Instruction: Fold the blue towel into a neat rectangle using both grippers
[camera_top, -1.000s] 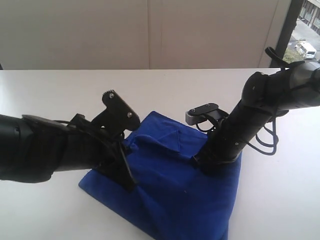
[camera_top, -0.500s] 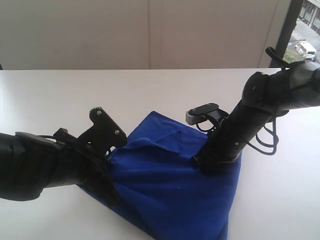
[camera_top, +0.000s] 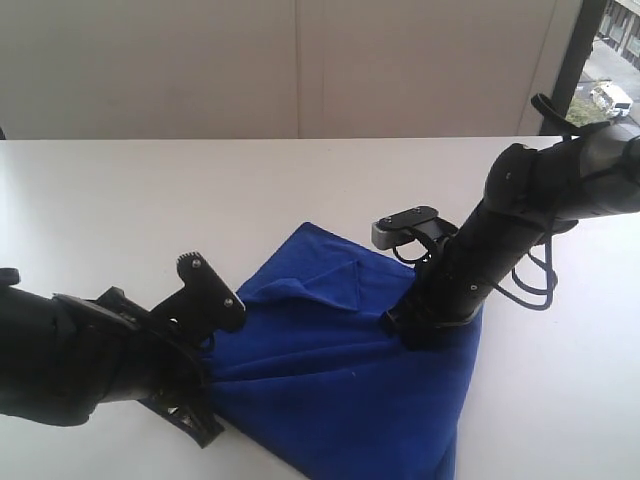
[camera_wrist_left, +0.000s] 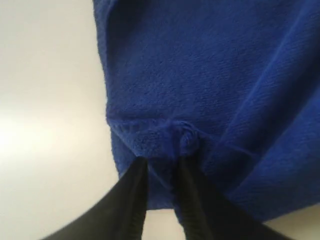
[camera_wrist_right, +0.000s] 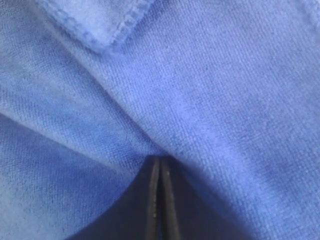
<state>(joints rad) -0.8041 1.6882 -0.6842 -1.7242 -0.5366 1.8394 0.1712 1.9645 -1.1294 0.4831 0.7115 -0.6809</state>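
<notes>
Royal-blue fuzzy towel (camera_top: 340, 380) is found rumpled on white worktop (camera_top: 150, 200), lower centre of the exterior frame. Left pincer (camera_wrist_left: 160, 162), black and thin-fingered, is seen released, fingers parted at the towel's bunched hem. Right pincer (camera_wrist_right: 160, 159) is clenched, tips pressed into the cloth; a pinch cannot be told.

The soft, fuzzy blue microfibre towel (camera_top: 340, 370) lay on the flat white counter (camera_top: 120, 200), toward its near edge. The black thin-fingered left gripper (camera_wrist_left: 159, 162) sat low at the towel's left edge, jaws parted with the hem at their tips. The black thin-fingered right gripper (camera_wrist_right: 160, 159) stood on the towel's right part, jaws together in the cloth. Between them, on the far side, a turned-over corner flap (camera_top: 335, 280) lay on the towel.
</notes>
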